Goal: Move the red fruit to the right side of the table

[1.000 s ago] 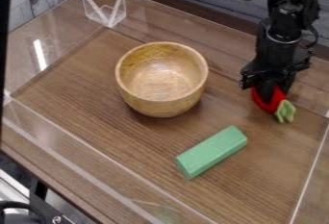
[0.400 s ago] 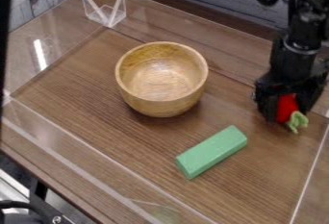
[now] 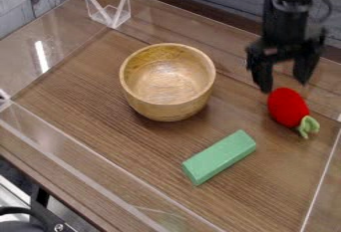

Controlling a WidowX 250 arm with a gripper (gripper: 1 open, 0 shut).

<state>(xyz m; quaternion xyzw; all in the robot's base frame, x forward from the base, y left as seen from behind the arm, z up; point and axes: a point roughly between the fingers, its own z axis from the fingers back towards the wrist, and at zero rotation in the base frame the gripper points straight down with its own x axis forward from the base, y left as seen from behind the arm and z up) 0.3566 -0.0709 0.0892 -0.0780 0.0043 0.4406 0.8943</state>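
The red fruit [image 3: 286, 105], a small bright red toy strawberry with a green stem end pointing right, lies on the brown wood-grain table [image 3: 107, 126] near its right wall. My gripper [image 3: 285, 70] hangs above and just behind the fruit, pointing down. Its two black fingers stand apart, open, with nothing between them and clear of the fruit.
A wooden bowl [image 3: 168, 80] stands near the table's middle. A green rectangular block [image 3: 220, 156] lies in front of it, toward the near edge. Low clear acrylic walls [image 3: 326, 176] border the table, and a folded clear piece [image 3: 108, 9] sits at the back left.
The gripper was shut on the red fruit, then opened and rose away from it. The fruit now lies free on the table by the right wall.
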